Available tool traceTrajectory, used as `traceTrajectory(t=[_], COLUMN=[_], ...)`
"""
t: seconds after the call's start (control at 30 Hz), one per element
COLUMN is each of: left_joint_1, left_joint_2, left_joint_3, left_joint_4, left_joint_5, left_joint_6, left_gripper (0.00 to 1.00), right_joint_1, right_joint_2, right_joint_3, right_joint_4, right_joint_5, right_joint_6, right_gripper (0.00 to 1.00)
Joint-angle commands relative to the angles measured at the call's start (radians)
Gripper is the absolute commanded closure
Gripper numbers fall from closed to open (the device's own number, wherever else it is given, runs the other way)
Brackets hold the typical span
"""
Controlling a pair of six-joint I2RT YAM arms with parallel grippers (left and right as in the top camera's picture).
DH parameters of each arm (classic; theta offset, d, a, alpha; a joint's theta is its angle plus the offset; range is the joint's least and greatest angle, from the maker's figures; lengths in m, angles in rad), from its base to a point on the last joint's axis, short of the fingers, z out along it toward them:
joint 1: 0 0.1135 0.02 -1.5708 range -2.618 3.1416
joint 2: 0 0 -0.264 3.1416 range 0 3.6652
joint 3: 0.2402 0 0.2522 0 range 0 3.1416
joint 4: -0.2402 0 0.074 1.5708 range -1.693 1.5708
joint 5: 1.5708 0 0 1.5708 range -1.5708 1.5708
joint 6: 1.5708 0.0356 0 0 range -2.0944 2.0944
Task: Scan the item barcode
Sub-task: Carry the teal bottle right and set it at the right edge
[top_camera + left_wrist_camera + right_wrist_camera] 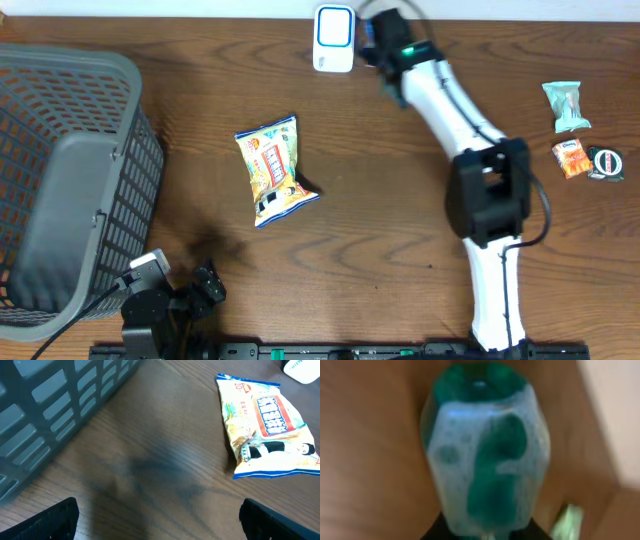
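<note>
At the table's far edge stands the white and blue barcode scanner (333, 38). Just to its right, my right gripper (378, 48) holds the item close to it. In the right wrist view the item (485, 450) is a blurred teal and white pack that fills the frame, and the right gripper (482, 529) is shut on its lower end. In the overhead view the arm hides most of the item. My left gripper (205, 285) rests at the near left, open and empty, with its dark fingertips (55, 520) wide apart over bare wood.
A grey plastic basket (60, 180) fills the left side and shows again as the basket (50, 400). A yellow snack bag (275, 170) lies mid-table. At the right lie a pale teal packet (567, 105), an orange packet (571, 158) and a round black item (606, 162).
</note>
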Motion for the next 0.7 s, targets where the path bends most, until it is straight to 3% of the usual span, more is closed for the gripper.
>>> traceTrajectory(t=[0.0, 0.17, 0.43, 0.57, 0.6, 0.67], left_joint_1=[0.006, 0.006, 0.006, 0.006, 0.006, 0.006], left_joint_2=[-0.002, -0.002, -0.002, -0.002, -0.002, -0.002], left_joint_3=[0.008, 0.008, 0.008, 0.008, 0.008, 0.008], left_joint_4=[-0.011, -0.011, -0.011, -0.011, -0.011, -0.011], left_joint_5=[0.013, 0.013, 0.013, 0.013, 0.013, 0.013], left_joint_6=[-0.002, -0.002, -0.002, -0.002, -0.002, -0.002], left_gripper=[0.02, 0.02, 0.02, 0.02, 0.02, 0.02], right_joint_1=[-0.113, -0.267, -0.445, -0.489, -0.493, -0.491], right_joint_2=[-0.069, -0.069, -0.069, -0.069, -0.074, -0.087], right_joint_3=[0.011, -0.055, -0.222, -0.241, -0.237, -0.216], right_joint_4=[-0.050, -0.035, 0.126, 0.140, 0.138, 0.116], right_joint_5=[0.069, 0.022, 0.013, 0.001, -0.011, -0.060], right_joint_6=[0.212, 0.254, 0.250, 0.277, 0.301, 0.338], right_gripper=[0.99, 0.99, 0.98, 0.69, 0.59, 0.25])
